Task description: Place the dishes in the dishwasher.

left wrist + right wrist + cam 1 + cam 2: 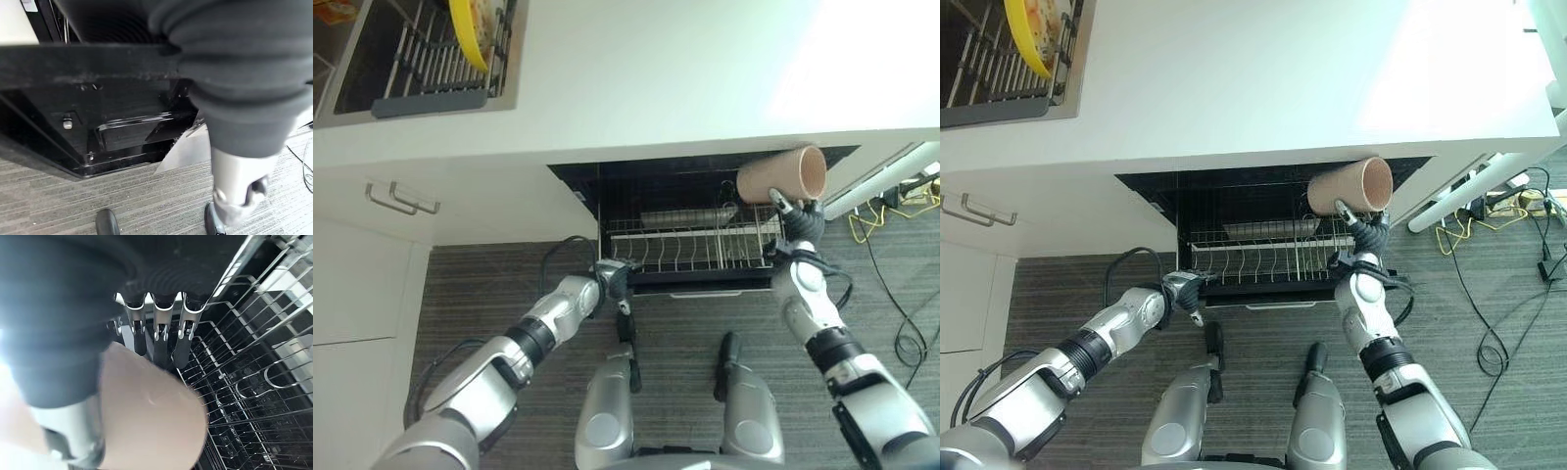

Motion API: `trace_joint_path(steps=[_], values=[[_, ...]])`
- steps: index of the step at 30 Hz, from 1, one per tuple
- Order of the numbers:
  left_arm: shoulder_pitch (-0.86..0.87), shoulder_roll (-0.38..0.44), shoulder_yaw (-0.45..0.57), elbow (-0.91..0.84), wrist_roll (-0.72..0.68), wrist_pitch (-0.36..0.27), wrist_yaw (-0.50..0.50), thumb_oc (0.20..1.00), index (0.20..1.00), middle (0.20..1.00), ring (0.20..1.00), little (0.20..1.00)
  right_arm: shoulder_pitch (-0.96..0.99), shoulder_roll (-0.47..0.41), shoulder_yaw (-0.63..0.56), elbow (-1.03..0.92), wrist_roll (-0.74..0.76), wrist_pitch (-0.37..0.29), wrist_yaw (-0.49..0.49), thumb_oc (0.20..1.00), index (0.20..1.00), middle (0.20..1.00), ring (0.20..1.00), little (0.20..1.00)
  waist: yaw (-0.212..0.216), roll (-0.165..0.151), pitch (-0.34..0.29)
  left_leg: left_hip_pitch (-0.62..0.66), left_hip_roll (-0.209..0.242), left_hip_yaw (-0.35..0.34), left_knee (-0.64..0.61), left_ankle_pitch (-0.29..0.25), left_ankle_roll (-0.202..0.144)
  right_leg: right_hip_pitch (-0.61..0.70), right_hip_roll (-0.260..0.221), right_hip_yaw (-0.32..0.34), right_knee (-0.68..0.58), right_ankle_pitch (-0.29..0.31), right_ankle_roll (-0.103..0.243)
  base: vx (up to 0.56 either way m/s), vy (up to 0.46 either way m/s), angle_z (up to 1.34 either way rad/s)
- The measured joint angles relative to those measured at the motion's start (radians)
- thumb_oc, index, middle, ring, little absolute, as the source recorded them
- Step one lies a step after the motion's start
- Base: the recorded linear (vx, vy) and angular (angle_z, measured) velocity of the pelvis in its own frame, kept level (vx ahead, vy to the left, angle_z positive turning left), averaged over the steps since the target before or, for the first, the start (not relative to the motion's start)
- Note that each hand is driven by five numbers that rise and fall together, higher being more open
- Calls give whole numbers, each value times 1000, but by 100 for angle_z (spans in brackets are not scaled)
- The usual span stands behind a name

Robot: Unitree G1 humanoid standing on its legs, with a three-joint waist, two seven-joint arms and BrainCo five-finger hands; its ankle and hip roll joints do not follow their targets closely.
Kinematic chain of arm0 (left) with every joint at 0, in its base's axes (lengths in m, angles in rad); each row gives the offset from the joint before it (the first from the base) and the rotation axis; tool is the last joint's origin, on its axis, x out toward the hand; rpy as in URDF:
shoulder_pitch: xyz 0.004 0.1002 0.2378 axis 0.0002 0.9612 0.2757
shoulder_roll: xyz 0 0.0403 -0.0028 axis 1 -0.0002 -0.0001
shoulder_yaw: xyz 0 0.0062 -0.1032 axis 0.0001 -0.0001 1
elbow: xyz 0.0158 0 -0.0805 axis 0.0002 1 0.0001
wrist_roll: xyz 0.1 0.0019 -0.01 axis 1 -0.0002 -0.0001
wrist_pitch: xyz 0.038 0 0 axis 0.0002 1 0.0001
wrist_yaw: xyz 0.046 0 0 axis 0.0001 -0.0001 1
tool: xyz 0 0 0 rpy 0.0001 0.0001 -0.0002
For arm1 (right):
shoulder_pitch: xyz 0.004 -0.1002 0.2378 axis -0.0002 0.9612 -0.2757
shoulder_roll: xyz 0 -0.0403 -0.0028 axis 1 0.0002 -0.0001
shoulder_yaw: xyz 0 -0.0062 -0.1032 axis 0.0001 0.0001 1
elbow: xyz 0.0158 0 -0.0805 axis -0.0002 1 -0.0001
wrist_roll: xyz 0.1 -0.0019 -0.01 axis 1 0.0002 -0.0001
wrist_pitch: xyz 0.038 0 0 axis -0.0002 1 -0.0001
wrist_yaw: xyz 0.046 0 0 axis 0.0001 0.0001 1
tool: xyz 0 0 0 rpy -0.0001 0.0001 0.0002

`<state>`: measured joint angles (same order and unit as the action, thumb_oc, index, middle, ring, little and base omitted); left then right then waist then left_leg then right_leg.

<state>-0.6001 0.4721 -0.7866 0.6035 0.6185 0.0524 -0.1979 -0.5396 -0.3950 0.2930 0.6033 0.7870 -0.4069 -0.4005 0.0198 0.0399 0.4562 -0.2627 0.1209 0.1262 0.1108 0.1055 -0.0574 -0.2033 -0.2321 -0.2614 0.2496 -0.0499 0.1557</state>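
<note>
A: Item one, the cup (783,174). Where is it sitting?

B: In the right hand (797,217), whose fingers (157,340) are wrapping its wall. It is lying on its side, its open mouth facing away from the left hand, and it is hovering over the right end of the dishwasher rack (690,250), just under the counter (636,88) edge.

A: Item two, the left hand (610,277)?

B: It is resting at the rack's front left corner, against the dark front edge. Whether its fingers are curling on anything, I cannot tell.

A: Other stock?

B: A yellow plate (467,34) is standing in the drying rack (435,59), well away from the dishwasher rack, up on the counter. Something grey is lying at the back of the dishwasher rack; I cannot tell what it is.

A: Hazards?

B: As I judge it, the cup is riding close to the counter's underside, so lifting it at all risks knocking the rim. Releasing it sideways could send it rolling between the tines. If the left hand is steadying the rack and moves away, the rack could slide inward under the cup.
</note>
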Motion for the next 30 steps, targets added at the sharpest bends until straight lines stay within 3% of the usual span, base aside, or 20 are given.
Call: trace_joint_path(steps=[3, 8, 19, 30], values=[[-12, 2, -3, -4, 1, -7, -5, 1000, 1000, 1000, 1000, 1000, -19, -13, -1, 29, 0, 79, 1, 200, 200, 200, 200, 200, 1, -6, 3, -16, 2, -9, 15, -1, 1, 3, 2, -17, 0, 0, 0, 8, -66, 12], [-52, 33, -23, -39, 1, -15, -33, 1000, 1000, 1000, 1000, 1000, -79, -17, 4, 110, -3, 175, -2, 200, 200, 200, 200, 200, 20, -43, 20, -43, 12, -16, 49, -18, -2, -14, 3, -19, 18, -12, -6, -8, -51, 4], [-90, 35, -39, -31, -1, -50, -9, 1000, 1000, 1000, 1000, 1000, -96, 44, 47, 219, -43, 204, -39, 200, 200, 200, 200, 200, 31, -44, 19, -95, 3, -8, 96, -41, 17, -71, -8, 12, 36, -14, -4, -20, 38, -5], [-99, 7, -40, -14, -4, -77, 38, 1000, 1000, 1000, 1000, 1000, -140, 35, 54, 268, -162, 224, -78, 200, 200, 200, 200, 200, 37, -18, 5, -135, -12, 4, 119, -50, 28, -122, -31, 32, 68, -16, 0, -6, 40, -2]])
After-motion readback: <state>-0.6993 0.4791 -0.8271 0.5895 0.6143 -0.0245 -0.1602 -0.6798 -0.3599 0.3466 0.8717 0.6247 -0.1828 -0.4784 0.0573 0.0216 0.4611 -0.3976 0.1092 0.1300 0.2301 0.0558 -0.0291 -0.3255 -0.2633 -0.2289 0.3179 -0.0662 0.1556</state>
